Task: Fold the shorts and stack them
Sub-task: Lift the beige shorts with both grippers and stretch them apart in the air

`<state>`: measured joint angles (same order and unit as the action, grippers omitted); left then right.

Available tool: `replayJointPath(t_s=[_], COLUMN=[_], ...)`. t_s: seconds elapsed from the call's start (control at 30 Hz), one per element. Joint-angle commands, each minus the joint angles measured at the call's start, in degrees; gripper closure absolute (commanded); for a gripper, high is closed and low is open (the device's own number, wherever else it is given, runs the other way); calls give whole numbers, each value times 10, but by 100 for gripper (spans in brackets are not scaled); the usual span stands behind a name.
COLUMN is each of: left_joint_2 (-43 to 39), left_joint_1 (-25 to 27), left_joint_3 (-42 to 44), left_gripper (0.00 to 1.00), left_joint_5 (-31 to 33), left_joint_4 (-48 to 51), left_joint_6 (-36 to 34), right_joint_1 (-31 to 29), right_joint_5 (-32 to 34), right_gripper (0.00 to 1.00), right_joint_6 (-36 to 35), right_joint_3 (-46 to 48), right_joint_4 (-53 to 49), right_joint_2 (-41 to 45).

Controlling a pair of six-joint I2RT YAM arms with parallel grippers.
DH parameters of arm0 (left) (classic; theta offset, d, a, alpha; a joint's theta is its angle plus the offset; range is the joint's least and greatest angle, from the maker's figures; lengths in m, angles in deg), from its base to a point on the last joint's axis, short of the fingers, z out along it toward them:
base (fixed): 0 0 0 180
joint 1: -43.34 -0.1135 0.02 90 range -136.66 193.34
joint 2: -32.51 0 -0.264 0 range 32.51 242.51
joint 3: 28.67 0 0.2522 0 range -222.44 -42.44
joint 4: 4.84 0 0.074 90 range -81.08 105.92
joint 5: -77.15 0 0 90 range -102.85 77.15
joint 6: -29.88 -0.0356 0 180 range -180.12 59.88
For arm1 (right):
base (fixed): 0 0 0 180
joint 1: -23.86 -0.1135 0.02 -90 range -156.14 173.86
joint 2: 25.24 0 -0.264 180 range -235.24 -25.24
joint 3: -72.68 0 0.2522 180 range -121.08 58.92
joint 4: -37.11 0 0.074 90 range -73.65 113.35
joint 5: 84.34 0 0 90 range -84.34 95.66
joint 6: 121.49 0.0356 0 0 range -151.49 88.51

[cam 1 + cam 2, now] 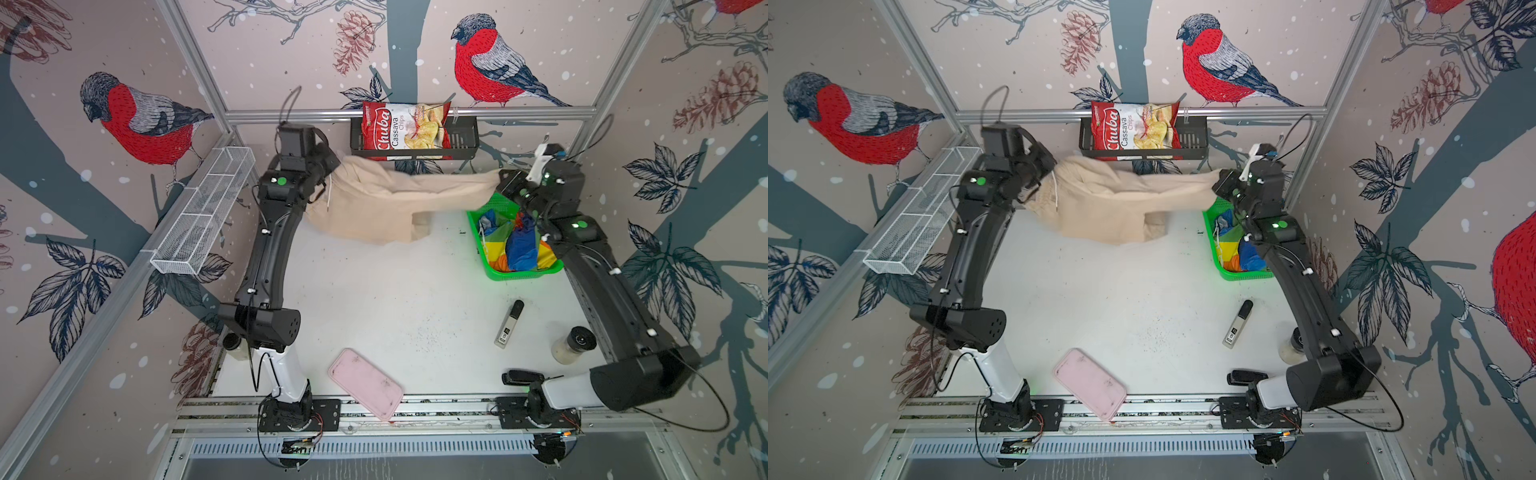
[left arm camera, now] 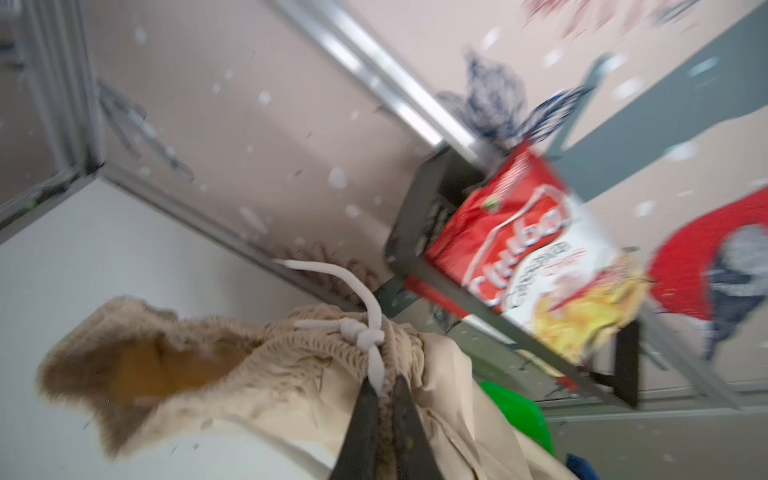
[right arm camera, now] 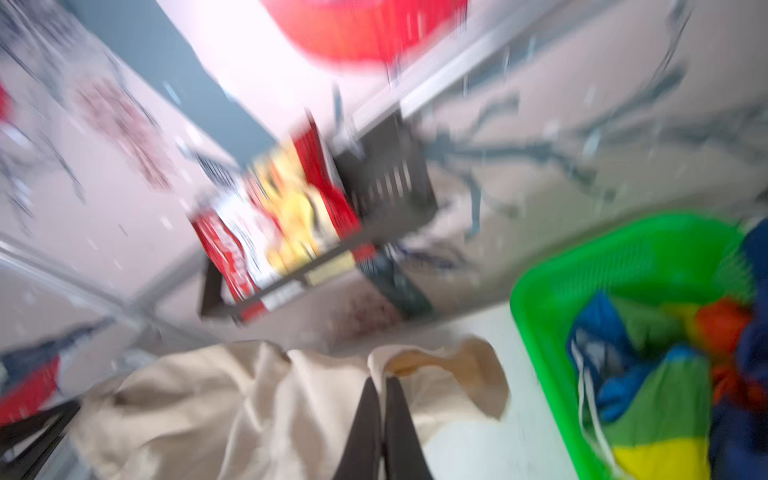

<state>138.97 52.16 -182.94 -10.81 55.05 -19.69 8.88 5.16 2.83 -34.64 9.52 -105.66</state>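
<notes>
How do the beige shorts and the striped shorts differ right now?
The beige shorts are plain matte cloth; the striped shorts are shiny and multicoloured. The beige shorts hang stretched between the left gripper and right gripper, both shut on them; the striped shorts lie crumpled, ungripped, in the green basket. Both have a white drawstring.

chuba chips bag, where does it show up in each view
top view: Chuba chips bag upper middle, in the black rack at the back
top view: bag upper middle, same rack
left wrist: bag tilted, blurred, beyond the beige shorts
right wrist: bag blurred, beyond the shorts
shared landmark: the black rack holding it
</notes>
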Motion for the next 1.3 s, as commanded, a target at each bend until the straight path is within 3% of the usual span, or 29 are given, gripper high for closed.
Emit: replayJointPath(t_s=[0.0,0.1,0.23,0.37,0.47,0.6,0.7,0.77,0.87,0.97,1.03,1.1,1.27], left_joint_2=[-1,-68,-141,-160,-179,-157,-99,-49,40,124,116,46,-197], left_joint_1=[-34,-52,-55,-55,-55,-54,-55,-56,-56,-57,-62,-63,-63], left_joint_3=[-66,40,187,288,415,493,452,363,130,-148,-189,-76,370], left_gripper=[100,100,100,100,100,100,100,100,100,100,100,100,100], left_joint_5=[-69,-113,-147,-195,-226,-226,-231,-237,-251,-254,-270,-277,-259], left_joint_4=[102,46,-26,-62,-121,-161,-161,-132,-45,51,49,16,-155], left_joint_6=[-14,-11,-7,-2,15,26,29,25,11,1,-6,-24,-37], right_joint_1=[2,-8,-20,-23,-29,-28,-20,-8,6,11,13,14,11], right_joint_5=[65,47,29,17,5,2,-12,-35,-49,-29,-7,10,18], right_gripper=[100,100,100,100,100,100,100,100,100,100,100,100,100], right_joint_6=[-7,5,36,60,82,91,73,58,36,9,-7,-9,32], right_joint_3=[-50,-46,46,154,245,309,256,183,47,-18,2,60,268], right_joint_4=[-19,-19,3,16,38,79,97,91,60,66,96,121,128], right_joint_2=[14,41,96,135,147,97,5,-49,-95,-73,-25,37,196])
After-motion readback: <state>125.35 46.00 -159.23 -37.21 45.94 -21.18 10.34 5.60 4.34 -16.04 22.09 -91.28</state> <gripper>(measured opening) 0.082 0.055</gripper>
